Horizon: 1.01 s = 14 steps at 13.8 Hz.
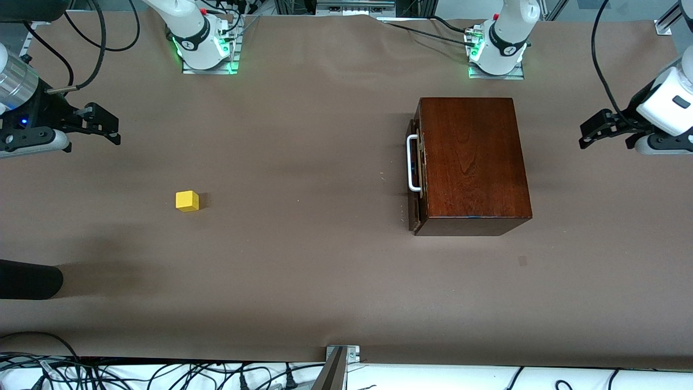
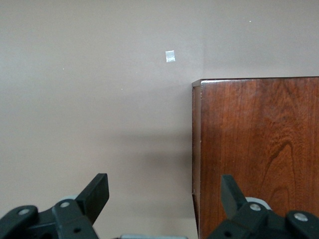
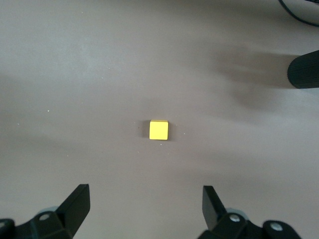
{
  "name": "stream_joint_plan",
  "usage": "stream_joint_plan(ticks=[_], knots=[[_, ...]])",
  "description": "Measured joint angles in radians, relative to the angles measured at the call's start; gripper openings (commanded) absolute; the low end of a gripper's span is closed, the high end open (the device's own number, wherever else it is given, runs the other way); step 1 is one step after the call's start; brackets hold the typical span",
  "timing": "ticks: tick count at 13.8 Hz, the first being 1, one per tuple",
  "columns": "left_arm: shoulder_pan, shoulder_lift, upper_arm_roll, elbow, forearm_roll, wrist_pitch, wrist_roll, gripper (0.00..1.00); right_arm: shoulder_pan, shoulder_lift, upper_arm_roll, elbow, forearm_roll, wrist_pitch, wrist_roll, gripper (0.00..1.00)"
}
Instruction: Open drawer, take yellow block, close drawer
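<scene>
The yellow block (image 1: 187, 201) lies on the bare brown table toward the right arm's end, and it shows in the right wrist view (image 3: 159, 130). The dark wooden box (image 1: 471, 162) stands toward the left arm's end. Its drawer (image 1: 417, 173) is shut, and the white bar handle (image 1: 413, 163) faces the right arm's end. My right gripper (image 1: 108, 125) (image 3: 145, 191) hangs open and empty in the air, apart from the block. My left gripper (image 1: 586, 135) (image 2: 164, 181) hangs open and empty past the box's end, with the box's edge (image 2: 249, 149) below it.
A black rounded object (image 1: 30, 279) (image 3: 304, 69) reaches in at the table's edge, nearer to the front camera than the block. A small tape mark (image 1: 522, 261) (image 2: 170, 56) lies near the box. Cables and a metal bracket (image 1: 342, 352) line the table's front edge.
</scene>
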Motion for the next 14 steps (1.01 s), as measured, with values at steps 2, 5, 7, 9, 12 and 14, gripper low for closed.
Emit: stream_joint_plan(ticks=[2, 5, 7, 9, 12, 14], knots=[[0.01, 0.0, -0.005, -0.001, 0.0, 0.0, 0.008, 1.0, 0.0, 0.004, 0.0, 0.002, 0.0, 0.0, 0.0, 1.0], [0.01, 0.0, -0.009, -0.001, 0.0, 0.0, 0.008, 1.0, 0.0, 0.006, 0.0, 0.002, 0.0, 0.0, -0.001, 1.0], [0.01, 0.0, -0.011, -0.001, -0.007, 0.0, 0.008, 1.0, 0.0, 0.006, 0.0, 0.002, 0.0, 0.0, -0.001, 1.0], [0.01, 0.0, -0.014, -0.001, -0.022, 0.0, 0.008, 1.0, 0.0, 0.006, 0.0, 0.002, 0.0, 0.0, -0.001, 1.0], [-0.003, 0.0, -0.017, -0.001, -0.023, 0.0, 0.016, 1.0, 0.0, 0.006, 0.0, 0.002, 0.001, 0.0, -0.001, 1.0], [-0.009, 0.0, -0.017, -0.001, -0.023, 0.0, 0.029, 1.0, 0.0, 0.006, 0.0, 0.002, 0.001, 0.0, -0.001, 1.0]])
